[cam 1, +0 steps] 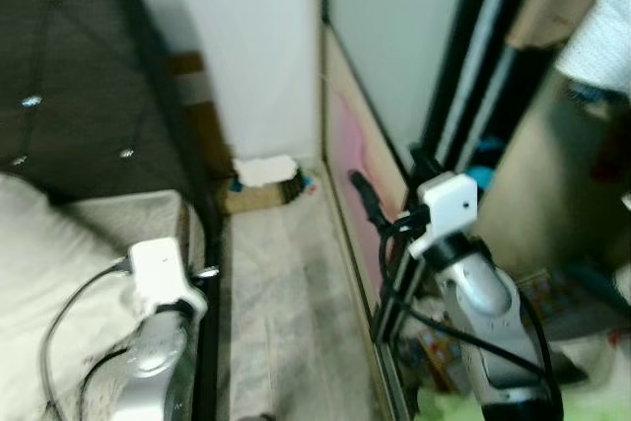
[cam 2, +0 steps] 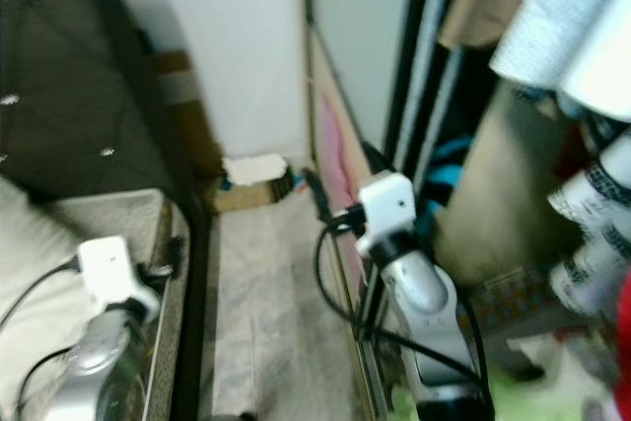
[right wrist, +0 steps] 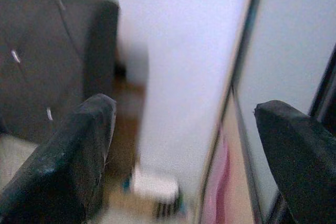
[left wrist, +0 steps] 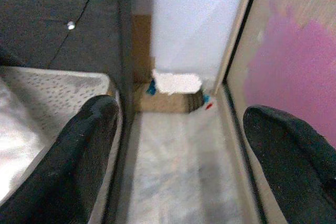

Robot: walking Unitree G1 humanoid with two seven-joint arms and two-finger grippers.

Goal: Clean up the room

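White clutter [cam 1: 264, 171] sits on a cardboard box [cam 1: 258, 194] at the floor's far end, between bed [cam 1: 59, 273] and wardrobe door [cam 1: 350, 160]. I've got left gripper [left wrist: 178, 150] and right gripper [right wrist: 184, 156] both spread wide, empty; nothing collected, I'd judge.

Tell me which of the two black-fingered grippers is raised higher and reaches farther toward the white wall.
The right gripper: it reaches forward along the pink-patterned panel, fingers open. The left gripper, also open, sits lower beside the grey mattress.

The left gripper [left wrist: 178, 156] sits at 7 o'clock, jaws spread wide; the right gripper [right wrist: 191, 156] at 4 o'clock, jaws likewise apart.
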